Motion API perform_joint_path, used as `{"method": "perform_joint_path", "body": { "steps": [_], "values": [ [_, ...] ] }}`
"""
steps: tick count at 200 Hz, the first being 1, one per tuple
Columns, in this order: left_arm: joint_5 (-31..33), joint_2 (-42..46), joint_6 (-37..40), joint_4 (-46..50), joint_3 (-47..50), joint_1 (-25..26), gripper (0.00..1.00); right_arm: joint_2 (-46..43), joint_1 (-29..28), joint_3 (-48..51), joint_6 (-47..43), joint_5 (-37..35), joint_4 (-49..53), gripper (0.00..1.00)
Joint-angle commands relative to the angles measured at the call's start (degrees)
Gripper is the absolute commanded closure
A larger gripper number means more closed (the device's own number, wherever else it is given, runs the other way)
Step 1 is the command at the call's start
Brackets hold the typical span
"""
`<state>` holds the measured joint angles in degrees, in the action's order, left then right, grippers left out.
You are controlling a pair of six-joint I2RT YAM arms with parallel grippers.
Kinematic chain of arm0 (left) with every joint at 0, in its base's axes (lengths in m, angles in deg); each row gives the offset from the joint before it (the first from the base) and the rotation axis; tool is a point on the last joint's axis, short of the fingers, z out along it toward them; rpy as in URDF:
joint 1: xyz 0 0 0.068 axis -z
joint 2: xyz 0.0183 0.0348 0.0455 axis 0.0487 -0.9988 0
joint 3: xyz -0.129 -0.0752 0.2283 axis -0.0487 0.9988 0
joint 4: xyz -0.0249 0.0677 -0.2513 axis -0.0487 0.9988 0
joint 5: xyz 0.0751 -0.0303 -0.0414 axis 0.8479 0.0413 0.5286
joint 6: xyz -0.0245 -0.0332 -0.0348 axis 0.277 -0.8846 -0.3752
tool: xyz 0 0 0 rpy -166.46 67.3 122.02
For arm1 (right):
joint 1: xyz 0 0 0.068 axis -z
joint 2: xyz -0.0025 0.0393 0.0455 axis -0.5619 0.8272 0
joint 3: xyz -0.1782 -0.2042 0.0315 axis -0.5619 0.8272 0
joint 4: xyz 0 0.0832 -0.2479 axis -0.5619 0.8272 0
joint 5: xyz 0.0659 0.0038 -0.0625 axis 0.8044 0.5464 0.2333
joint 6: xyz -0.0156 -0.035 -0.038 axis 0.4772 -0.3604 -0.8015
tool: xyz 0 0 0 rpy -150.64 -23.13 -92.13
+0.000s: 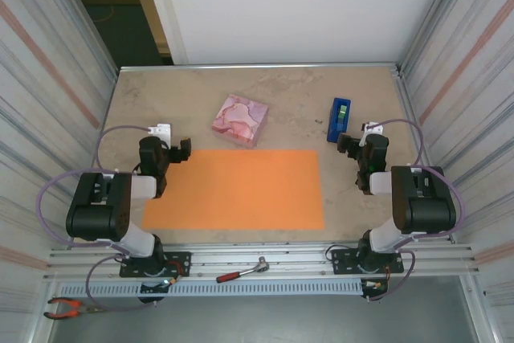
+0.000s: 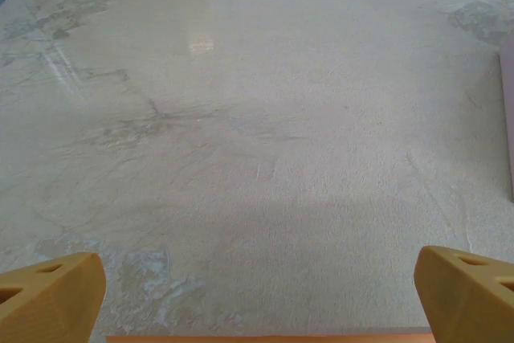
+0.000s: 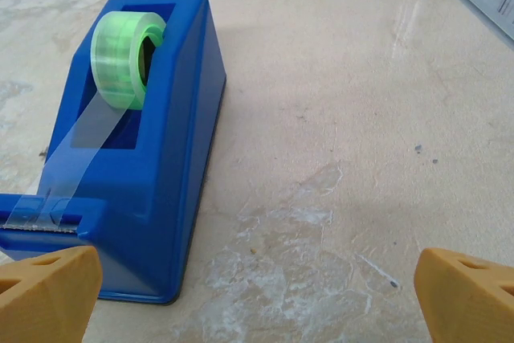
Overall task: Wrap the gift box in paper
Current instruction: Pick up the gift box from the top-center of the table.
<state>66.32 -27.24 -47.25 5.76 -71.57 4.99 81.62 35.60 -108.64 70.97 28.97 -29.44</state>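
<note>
The gift box (image 1: 240, 119), pink and white marbled, sits on the table just behind the paper's far edge; a sliver of its side (image 2: 507, 118) shows at the right edge of the left wrist view. The orange paper (image 1: 234, 189) lies flat on the table between the arms, and its far edge (image 2: 265, 336) runs along the bottom of the left wrist view. My left gripper (image 1: 178, 150) hangs open at the paper's far left corner, nothing between its fingers (image 2: 50, 295). My right gripper (image 1: 352, 144) is open beside the tape dispenser, its fingers (image 3: 46, 288) empty.
A blue tape dispenser (image 1: 339, 119) with a green roll (image 3: 122, 58) stands at the right, just ahead and left of the right gripper. A red-handled tool (image 1: 241, 271) lies on the front rail and pliers (image 1: 67, 307) at the near left. Corrugated walls close in both sides.
</note>
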Motion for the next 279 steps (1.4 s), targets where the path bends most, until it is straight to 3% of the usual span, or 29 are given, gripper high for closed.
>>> {"method": "perform_joint_path", "body": {
  "steps": [1, 236, 245, 279],
  "values": [
    [-0.28, 0.54, 0.88, -1.15, -0.53, -0.50, 0.01, -0.31, 0.27, -0.85, -1.05, 0.52, -0.21, 0.02],
    [0.06, 0.77, 0.86, -1.50, -0.63, -0.52, 0.01, -0.71, 1.18, -0.31, -0.27, 1.73, -1.10, 0.02],
    [1.72, 2.50, 0.12, 2.60, -2.01, -0.50, 0.01, -3.12, 0.81, -0.02, 0.30, -1.21, -0.10, 0.02],
    [4.15, 9.30, -1.07, 18.62, -8.94, -0.61, 0.01, -21.45, -0.31, -4.62, 5.06, -7.73, 20.56, 0.02]
  ]
}}
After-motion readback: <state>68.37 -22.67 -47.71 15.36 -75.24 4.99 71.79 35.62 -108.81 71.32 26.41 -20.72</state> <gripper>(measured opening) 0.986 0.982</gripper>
